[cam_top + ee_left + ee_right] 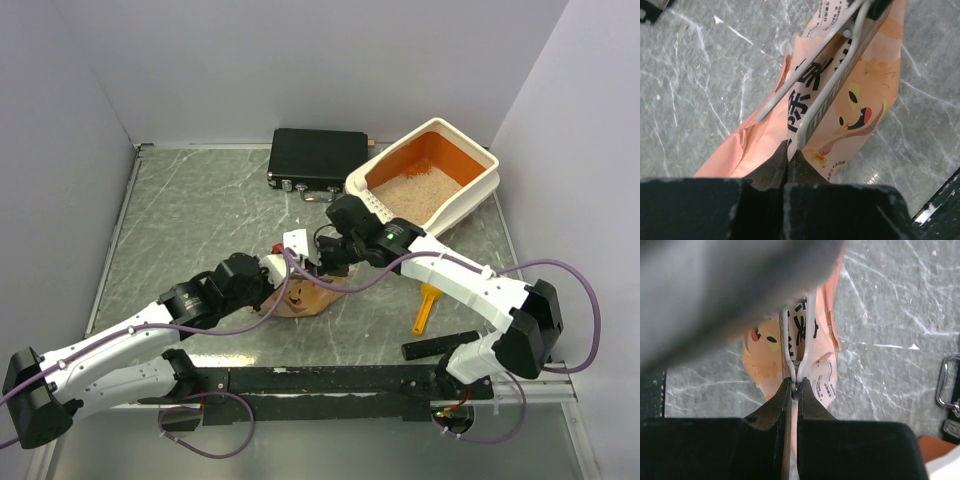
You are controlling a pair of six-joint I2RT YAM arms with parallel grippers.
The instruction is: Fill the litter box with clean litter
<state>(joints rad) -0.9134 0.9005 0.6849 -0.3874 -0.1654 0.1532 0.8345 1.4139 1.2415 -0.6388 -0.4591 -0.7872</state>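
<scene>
My left gripper [788,150] clamps the paper bag [300,298], and my right gripper holds the wire handle of the clip on it. The litter box [480,185], with clean litter [415,190], lies at two o'clock from them.

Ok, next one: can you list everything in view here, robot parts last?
litter box: one, cream rim, orange inside, far right
clean litter: one layer, beige, inside the box
black case: one, black, far centre
paper bag: one, orange, printed, table centre
metal clip: one, silver, on the bag
scoop: one, yellow-orange, right of the bag
table: one, grey marble
left fingers: black, shut at the bag's edge
right fingers: black, shut on the clip's wire handle
</scene>
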